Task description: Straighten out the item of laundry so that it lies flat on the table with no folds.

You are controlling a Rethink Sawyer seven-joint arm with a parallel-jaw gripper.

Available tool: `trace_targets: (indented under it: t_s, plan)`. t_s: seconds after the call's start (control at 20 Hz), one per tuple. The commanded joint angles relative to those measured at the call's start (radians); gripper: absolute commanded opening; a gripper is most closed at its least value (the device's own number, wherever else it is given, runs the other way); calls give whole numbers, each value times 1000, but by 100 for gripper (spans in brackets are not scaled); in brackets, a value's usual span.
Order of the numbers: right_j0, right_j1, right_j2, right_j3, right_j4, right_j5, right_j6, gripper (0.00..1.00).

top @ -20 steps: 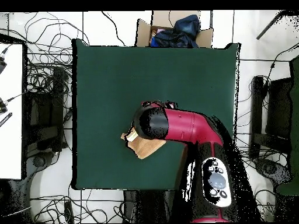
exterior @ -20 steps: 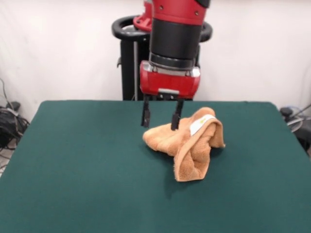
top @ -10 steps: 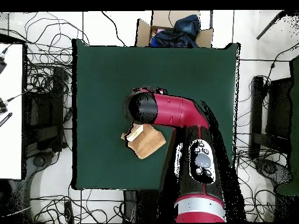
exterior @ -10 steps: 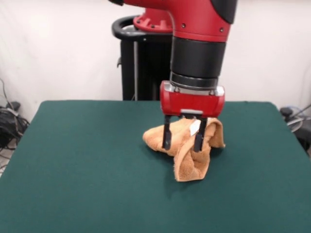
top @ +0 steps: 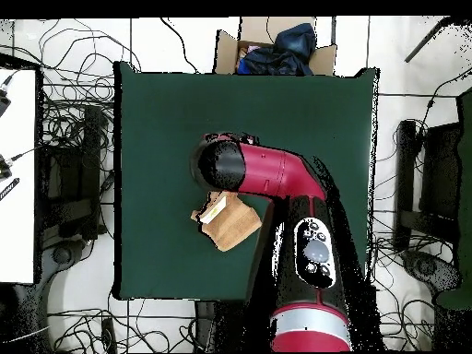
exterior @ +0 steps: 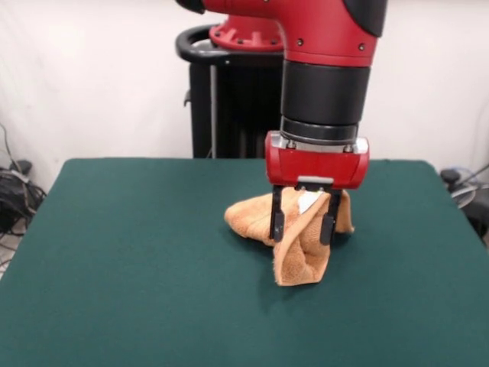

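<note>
My pincer hangs over the towel with its two black fingers spread apart, one on each side of the raised middle fold. Nothing is clamped between them. In the front view the fingertips reach down to about the level of the cloth's upper folds; I cannot tell whether they touch it.

The towel is a peach-tan terry cloth, bunched in a heap on the dark green table. It sits right of centre in the front view, in the far half of the tabletop. One lobe spreads to the left of my fingers. A thicker folded flap drops toward the near side and ends in a blunt edge on the felt. A small white label shows between my fingers, near the top of the heap.

From overhead, my red arm crosses the table and its black wrist covers part of the towel. The exposed part lies as a crumpled wedge, with a pale band at its edge.

Beyond the table's far edge in the overhead view stands a cardboard box with dark blue cloth in it. Cables trail over the floor around the table.
</note>
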Motion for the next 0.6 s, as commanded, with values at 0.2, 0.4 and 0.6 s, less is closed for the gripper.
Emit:
trace_targets:
  t_s: [0.2, 0.4, 0.6]
  plan:
    - [44, 32, -49, 55, 2, -14, 220, 100]
    - [47, 46, -57, 73, -7, -48, 218, 100]
    - [46, 59, -60, 92, -14, -76, 221, 100]
